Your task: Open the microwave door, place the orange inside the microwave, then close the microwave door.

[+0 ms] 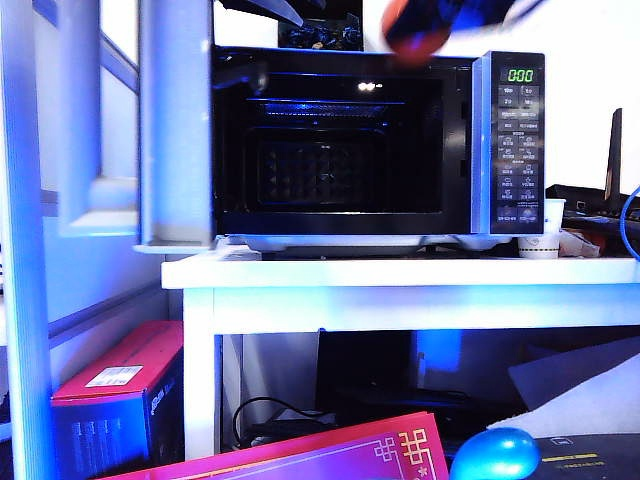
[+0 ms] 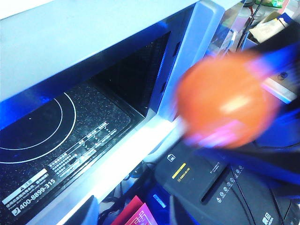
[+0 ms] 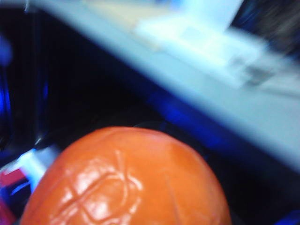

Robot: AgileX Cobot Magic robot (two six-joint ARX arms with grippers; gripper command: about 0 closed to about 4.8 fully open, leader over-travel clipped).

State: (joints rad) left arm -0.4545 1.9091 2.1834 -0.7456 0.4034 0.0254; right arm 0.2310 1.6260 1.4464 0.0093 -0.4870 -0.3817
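Note:
The black microwave (image 1: 510, 140) stands on a white table with its door (image 1: 175, 120) swung wide to the left, leaving the dark cavity (image 1: 320, 150) exposed. The orange (image 1: 412, 40) hangs above the microwave's top front edge, with my right gripper (image 1: 435, 22) shut on it. It fills the lower left and middle of the right wrist view (image 3: 126, 183) and hides the fingers there. In the left wrist view the orange (image 2: 222, 105) is a blur beside the cavity's front frame. My left gripper (image 2: 133, 213) is open with nothing between its fingers, in front of the cavity floor (image 2: 56, 136). It does not show in the exterior view.
The white table (image 1: 400, 285) carries the microwave and a paper cup (image 1: 540, 240) at its right. Under and before the table lie a red box (image 1: 120, 400), a pink-red booklet (image 1: 300, 460), a shiny blue egg-shaped object (image 1: 495, 455) and a black device (image 2: 211, 187).

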